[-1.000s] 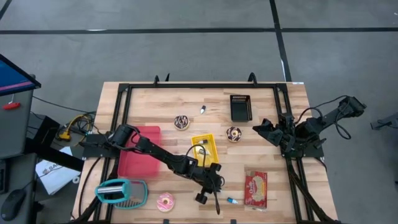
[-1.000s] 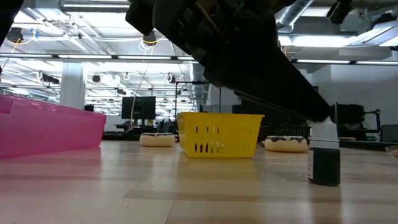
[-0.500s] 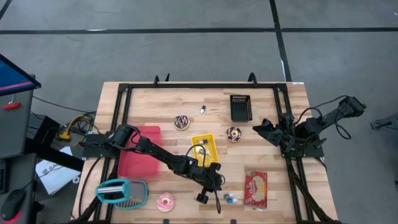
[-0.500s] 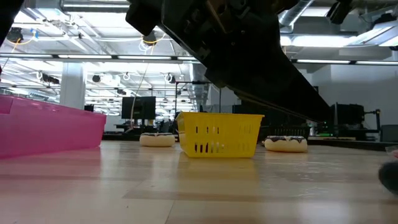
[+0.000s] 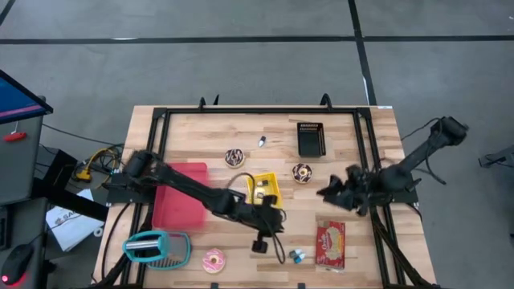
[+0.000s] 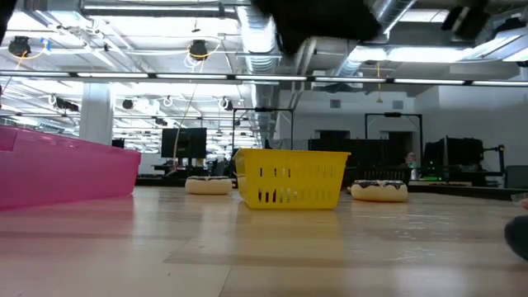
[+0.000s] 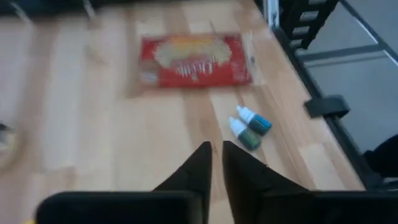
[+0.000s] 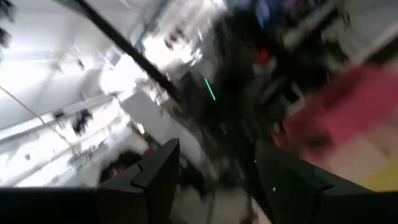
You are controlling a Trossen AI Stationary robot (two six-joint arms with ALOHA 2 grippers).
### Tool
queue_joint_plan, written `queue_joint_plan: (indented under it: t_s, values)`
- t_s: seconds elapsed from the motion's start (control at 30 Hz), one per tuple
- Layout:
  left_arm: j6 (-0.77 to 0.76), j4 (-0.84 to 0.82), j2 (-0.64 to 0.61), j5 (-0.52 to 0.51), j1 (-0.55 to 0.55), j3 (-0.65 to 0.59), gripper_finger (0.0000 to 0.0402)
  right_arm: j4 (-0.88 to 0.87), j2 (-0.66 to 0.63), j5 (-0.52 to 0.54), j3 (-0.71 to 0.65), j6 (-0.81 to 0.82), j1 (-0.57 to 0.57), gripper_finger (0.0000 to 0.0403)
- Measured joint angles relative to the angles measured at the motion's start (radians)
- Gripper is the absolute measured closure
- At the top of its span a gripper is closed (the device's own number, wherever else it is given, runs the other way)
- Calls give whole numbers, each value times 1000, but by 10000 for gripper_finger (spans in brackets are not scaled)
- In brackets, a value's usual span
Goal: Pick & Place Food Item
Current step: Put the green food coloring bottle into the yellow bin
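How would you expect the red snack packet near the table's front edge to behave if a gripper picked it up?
The red snack packet lies flat like a thin flexible pouch, so it would probably sag or crinkle. Its glossy wrapper may be slippery. It looks light for its size, and flat, so unlikely to roll.

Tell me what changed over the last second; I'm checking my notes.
The left gripper drew back from the two small bottles, now lying by the red packet. The right gripper swung out over the table. Yellow basket, pink tray, donuts unmoved.
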Motion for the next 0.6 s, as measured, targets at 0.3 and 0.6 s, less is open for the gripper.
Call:
queue_joint_plan:
  t_s: [0.3, 0.6]
  values:
    - [19, -339, -270, -205, -15, 0, 263, -547, 277, -287, 246, 9, 43, 200]
    - [19, -408, -410, -444, -41, 0, 213, -947, 511, -483, 488, -91, -22, 200]
